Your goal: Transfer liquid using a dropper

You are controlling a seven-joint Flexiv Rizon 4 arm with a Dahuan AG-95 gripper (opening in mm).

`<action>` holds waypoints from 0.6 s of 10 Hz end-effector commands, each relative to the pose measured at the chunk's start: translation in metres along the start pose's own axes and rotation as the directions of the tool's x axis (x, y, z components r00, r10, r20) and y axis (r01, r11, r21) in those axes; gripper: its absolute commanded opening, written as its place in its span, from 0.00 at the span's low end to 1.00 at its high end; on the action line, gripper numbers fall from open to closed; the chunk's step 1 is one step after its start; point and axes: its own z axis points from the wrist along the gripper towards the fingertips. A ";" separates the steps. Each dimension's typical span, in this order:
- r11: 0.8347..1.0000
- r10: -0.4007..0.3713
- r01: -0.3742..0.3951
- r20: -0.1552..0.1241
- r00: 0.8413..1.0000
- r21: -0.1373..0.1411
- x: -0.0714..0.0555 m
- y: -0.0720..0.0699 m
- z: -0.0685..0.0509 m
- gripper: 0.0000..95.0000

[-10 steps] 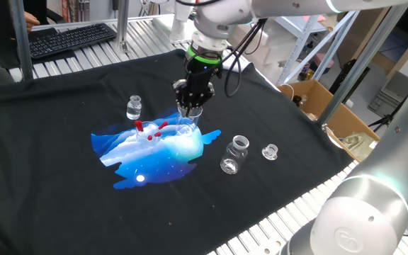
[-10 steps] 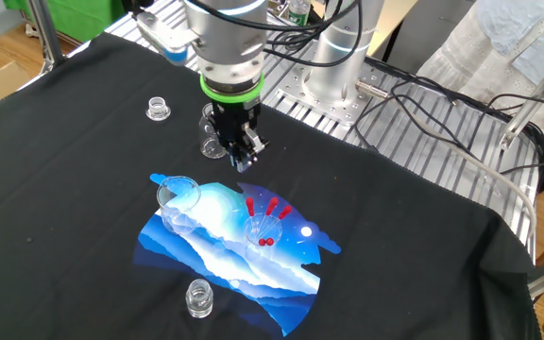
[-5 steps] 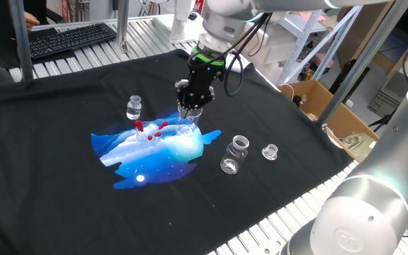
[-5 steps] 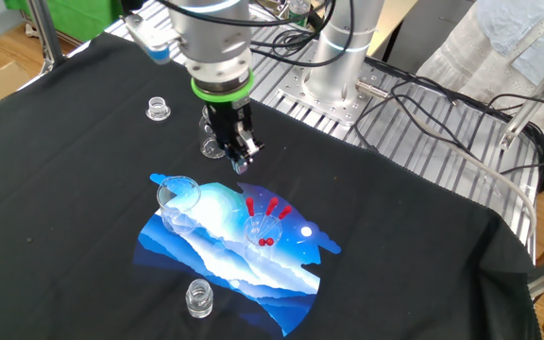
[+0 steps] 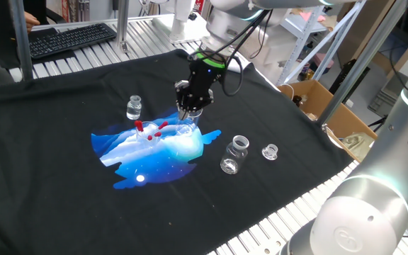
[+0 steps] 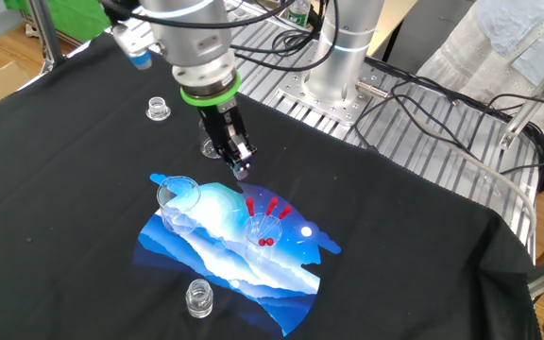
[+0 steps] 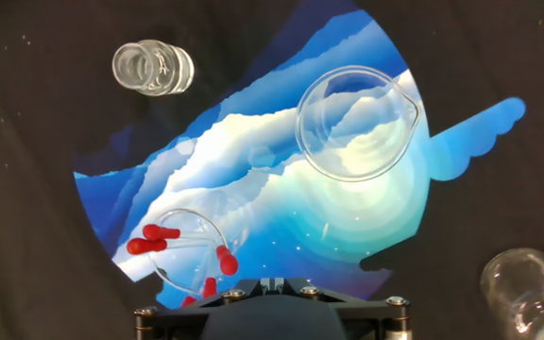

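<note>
Droppers (image 7: 163, 238) first: several slim clear tubes with red rubber bulbs stand bunched in a small glass beaker (image 7: 192, 247) low on the left of the hand view, bulbs fanned out over its rim. Above them, top left, a little clear vial (image 7: 152, 68) stands on the black cloth (image 7: 26, 170). Moving right, a wider empty beaker (image 7: 357, 123) sits on the pale part of the blue-and-white print (image 7: 281, 189), spout toward the upper right. At the bottom right corner a clear jar (image 7: 527, 288) stands half out of frame.

Over to one fixed view, left to right: vial (image 5: 134, 108), droppers (image 5: 149, 130) in their beaker, then the gripper (image 5: 188, 113) hanging tilted just above the wide beaker (image 5: 187, 127); its fingers look close together, though I cannot tell exactly how they stand. Further right on the desk (image 5: 69, 205), the jar (image 5: 235, 153) stands upright beside a small glass lid (image 5: 270, 151).

From the other fixed view, the gripper (image 6: 240, 170) hovers above bare cloth, apart from the droppers (image 6: 263, 224).
</note>
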 end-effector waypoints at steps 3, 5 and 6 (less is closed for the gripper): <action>0.997 0.057 -0.058 -0.031 0.998 -0.053 -0.003 0.002 0.006 0.00; 0.993 0.086 -0.089 -0.043 0.995 -0.079 -0.003 0.004 0.008 0.00; 0.990 0.104 -0.109 -0.054 0.993 -0.094 -0.003 0.005 0.008 0.00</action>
